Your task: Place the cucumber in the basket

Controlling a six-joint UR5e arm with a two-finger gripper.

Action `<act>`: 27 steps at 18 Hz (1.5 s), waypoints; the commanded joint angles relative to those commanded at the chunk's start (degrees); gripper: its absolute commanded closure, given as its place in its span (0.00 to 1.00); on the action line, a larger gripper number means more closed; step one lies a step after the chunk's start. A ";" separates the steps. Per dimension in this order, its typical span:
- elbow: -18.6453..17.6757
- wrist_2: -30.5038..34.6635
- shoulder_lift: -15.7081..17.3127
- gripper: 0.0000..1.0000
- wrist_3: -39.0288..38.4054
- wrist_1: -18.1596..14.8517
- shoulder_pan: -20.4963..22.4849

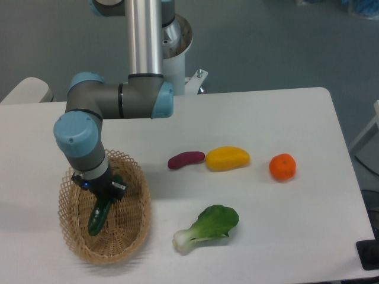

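The cucumber (96, 219) is slim, dark green and glossy. It lies tilted over the inside of the tan wicker basket (133, 228) at the front left of the table. My gripper (105, 198) points down into the basket and is shut on the cucumber's middle. The cucumber's lower end sticks out below the fingers and its upper end shows just behind them. I cannot tell whether the lower end touches the basket floor.
A purple-red sweet potato (185, 160), a yellow mango (227, 158) and an orange (282, 167) lie in a row at mid-table. A bok choy (207, 226) lies right of the basket. The arm's wrist (118, 100) hangs above the basket.
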 joint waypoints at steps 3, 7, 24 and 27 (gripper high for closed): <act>0.09 1.06 -0.18 0.58 2.12 0.09 -0.26; 1.92 1.24 0.00 0.00 2.39 1.31 -0.18; 12.04 2.82 5.70 0.00 34.24 -4.20 14.75; 11.60 2.73 7.29 0.00 48.23 -6.50 19.41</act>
